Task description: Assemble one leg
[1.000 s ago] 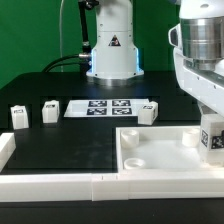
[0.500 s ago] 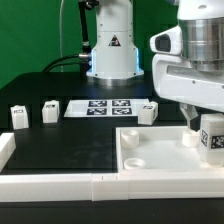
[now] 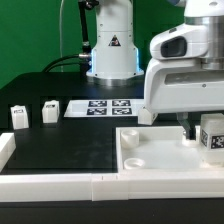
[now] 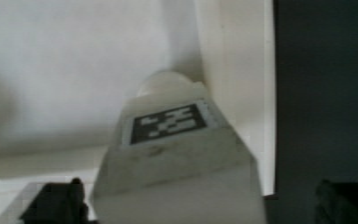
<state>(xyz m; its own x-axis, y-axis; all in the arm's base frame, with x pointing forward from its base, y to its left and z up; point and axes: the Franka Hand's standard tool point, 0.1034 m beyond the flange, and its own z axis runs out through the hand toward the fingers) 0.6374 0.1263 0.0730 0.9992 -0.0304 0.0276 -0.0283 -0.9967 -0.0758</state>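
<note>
A leg (image 3: 212, 136), a small white block with a square tag, stands upright on the right corner of the large white panel (image 3: 160, 152). My gripper (image 3: 192, 122) hangs low just beside and above it, with its white body filling the upper right. In the wrist view the leg (image 4: 176, 150) runs up between my two dark fingertips (image 4: 60, 200). The gripper (image 4: 202, 205) is open, with the jaws on either side of the leg and a gap on one side. Two more legs (image 3: 18, 117) (image 3: 49, 111) stand at the exterior view's left.
The marker board (image 3: 100, 107) lies in the middle of the black table. A white rail (image 3: 60, 184) runs along the front edge and turns up at the left. The robot base (image 3: 112, 50) stands at the back. The gripper body hides part of the spot beside the marker board.
The gripper has come down and toward the exterior view's left, over the panel's right corner. It now covers the top of the leg that stood by the marker board. The legs have not moved.
</note>
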